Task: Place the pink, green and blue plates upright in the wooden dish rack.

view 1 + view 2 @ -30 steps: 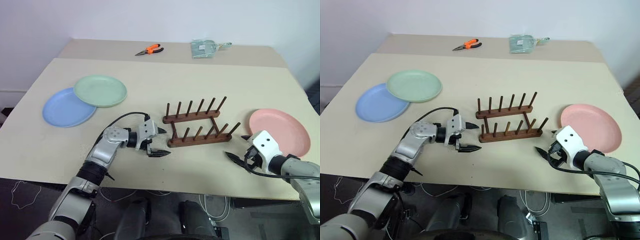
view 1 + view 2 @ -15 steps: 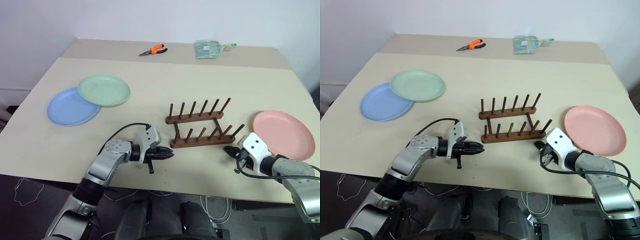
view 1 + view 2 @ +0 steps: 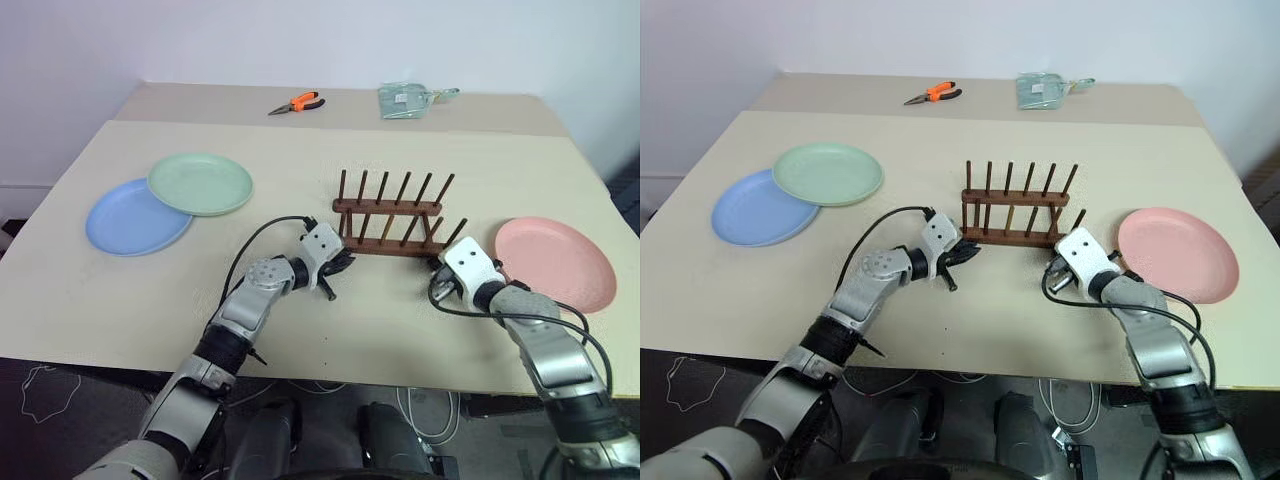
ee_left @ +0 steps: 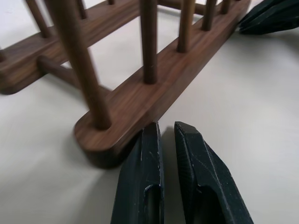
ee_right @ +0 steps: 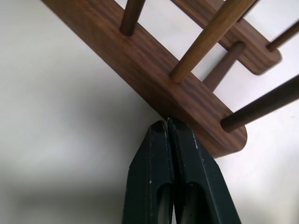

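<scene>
You have the wooden dish rack [image 3: 392, 218] standing near the middle of the beige table [image 3: 120, 300], a little toward the right edge, with its pegs upright and no plate in it. Your left gripper [image 4: 167, 131] has its two black fingers brought nearly together, a thin gap between them, and their tips press against the near bar at the rack's left end. Your right gripper [image 5: 167, 125] has its fingers fully together, tips touching the near bar close to the rack's right end. Neither gripper holds anything. The pink plate [image 3: 555, 263] lies flat just right of the rack, near the table's right edge and close behind your right arm. The green plate [image 3: 200, 182] and the blue plate [image 3: 132, 217] lie flat toward the left edge, the green one overlapping the blue one's far rim. Along the far edge you can see orange-handled pliers [image 3: 296, 102] and a pale green packet [image 3: 404, 98], well apart from the rack.
</scene>
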Robot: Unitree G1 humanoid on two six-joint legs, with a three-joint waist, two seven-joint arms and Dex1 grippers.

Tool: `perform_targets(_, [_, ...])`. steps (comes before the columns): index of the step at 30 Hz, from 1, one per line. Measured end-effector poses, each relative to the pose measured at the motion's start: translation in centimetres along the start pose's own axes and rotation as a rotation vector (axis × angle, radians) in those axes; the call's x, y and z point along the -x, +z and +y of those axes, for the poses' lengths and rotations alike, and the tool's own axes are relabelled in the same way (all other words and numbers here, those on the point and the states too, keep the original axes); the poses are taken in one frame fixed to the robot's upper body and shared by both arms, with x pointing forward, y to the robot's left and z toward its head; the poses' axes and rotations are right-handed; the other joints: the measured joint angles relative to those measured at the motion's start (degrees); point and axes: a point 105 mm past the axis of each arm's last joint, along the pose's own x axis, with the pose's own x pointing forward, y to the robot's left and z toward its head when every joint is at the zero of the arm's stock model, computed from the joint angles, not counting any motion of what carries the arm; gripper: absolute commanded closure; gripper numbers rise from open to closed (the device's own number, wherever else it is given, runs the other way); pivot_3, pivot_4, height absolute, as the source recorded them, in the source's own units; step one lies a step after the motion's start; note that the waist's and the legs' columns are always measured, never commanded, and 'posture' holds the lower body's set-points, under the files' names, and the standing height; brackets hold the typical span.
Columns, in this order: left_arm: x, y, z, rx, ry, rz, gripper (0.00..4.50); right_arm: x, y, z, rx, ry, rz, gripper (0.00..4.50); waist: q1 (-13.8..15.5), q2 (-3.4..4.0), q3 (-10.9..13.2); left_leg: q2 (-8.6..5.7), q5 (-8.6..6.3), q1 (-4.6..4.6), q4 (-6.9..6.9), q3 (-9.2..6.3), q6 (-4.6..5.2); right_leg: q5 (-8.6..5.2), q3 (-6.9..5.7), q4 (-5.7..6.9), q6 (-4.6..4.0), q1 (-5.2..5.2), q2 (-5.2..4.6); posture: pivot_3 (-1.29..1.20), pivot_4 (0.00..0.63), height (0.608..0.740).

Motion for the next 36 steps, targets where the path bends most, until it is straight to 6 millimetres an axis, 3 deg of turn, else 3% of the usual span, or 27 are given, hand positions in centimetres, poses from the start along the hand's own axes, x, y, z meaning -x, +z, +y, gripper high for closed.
perform_targets(2, [0.0, 0.0, 0.3, -0.002, 0.012, -0.004, 4.00, -0.3, 0.1, -0.1, -0.002, -0.005, -0.001, 4.44, -0.07, -0.02, -0.01, 0.00, 0.00, 0.00, 0.00, 0.00, 0.00, 0.00, 0.00, 0.00, 0.01, 0.01, 0.00, 0.00, 0.150, 0.738])
perform_targets(5, [0.2, 0.1, 0.3, -0.006, 0.016, -0.017, 4.03, 0.1, 0.1, -0.1, -0.012, 0.023, -0.009, 3.60, -0.24, 0.00, -0.03, -0.01, 0.00, 0.00, -0.05, 0.00, 0.00, 0.04, 0.00, 0.00, 0.07, 0.00, -0.01, 0.00, 0.150, 0.738])
perform_targets(7, [0.8, -0.1, 0.0, -0.016, 0.008, -0.026, 4.03, 1.4, -0.2, -0.5, 0.005, 0.042, -0.005, 2.64, -0.41, 0.00, -0.03, -0.01, -0.01, -0.01, -0.13, 0.00, -0.01, 0.05, 0.00, -0.01, 0.10, -0.03, -0.03, 0.00, 0.150, 0.738])
perform_targets(10, [2.4, -0.5, -0.3, -0.019, -0.008, -0.036, 4.03, 3.9, -0.2, -2.9, 0.065, 0.001, 0.011, 1.16, -0.58, 0.06, -0.05, 0.02, -0.03, -0.04, -0.19, 0.01, -0.04, 0.05, 0.02, 0.00, 0.10, -0.12, -0.11, 0.00, 0.150, 0.738])
perform_targets(14, [3.5, -0.9, -0.9, -0.004, -0.040, -0.039, 4.03, 6.2, 0.2, -5.6, 0.131, -0.081, 0.032, 1.16, -0.48, 0.05, -0.05, 0.05, -0.03, -0.02, -0.14, -0.01, -0.05, 0.03, 0.01, -0.01, 0.06, -0.06, -0.11, 0.00, 0.150, 0.738])
perform_targets(21, [3.7, -0.5, -2.5, 0.048, -0.145, -0.063, 4.03, 7.0, -3.5, -6.2, 0.065, -0.167, 0.181, 1.16, -0.21, 0.05, -0.04, 0.01, -0.03, -0.20, -0.09, 0.00, -0.04, 0.00, 0.01, -0.06, 0.00, -0.17, -0.19, 0.00, 0.150, 0.738])
perform_targets(24, [3.3, -0.1, -3.0, 0.068, -0.172, -0.077, 4.03, 6.6, -4.6, -6.0, 0.007, -0.198, 0.206, 1.96, -0.36, 0.05, -0.04, 0.01, -0.03, -0.21, -0.08, 0.01, -0.04, -0.03, 0.02, -0.05, -0.05, -0.18, -0.19, 0.00, 0.150, 0.738])
perform_targets(29, [3.1, 0.9, -3.2, 0.047, -0.186, -0.100, 4.03, 6.0, -5.3, -6.3, 0.005, -0.234, 0.247, 4.44, -0.32, 0.05, -0.04, 0.01, -0.03, -0.24, -0.11, 0.01, -0.04, 0.01, 0.01, -0.05, 0.01, -0.22, -0.17, 0.00, 0.150, 0.738])
perform_targets(36, [4.4, 0.5, -3.7, 0.065, -0.201, -0.107, 4.03, 5.4, -3.4, -7.2, 0.031, -0.273, 0.184, 4.44, -0.55, 0.11, 0.00, 0.01, -0.03, -0.25, -0.10, 0.04, -0.04, 0.02, 0.03, -0.04, 0.04, -0.27, -0.16, 0.00, 0.150, 0.738])
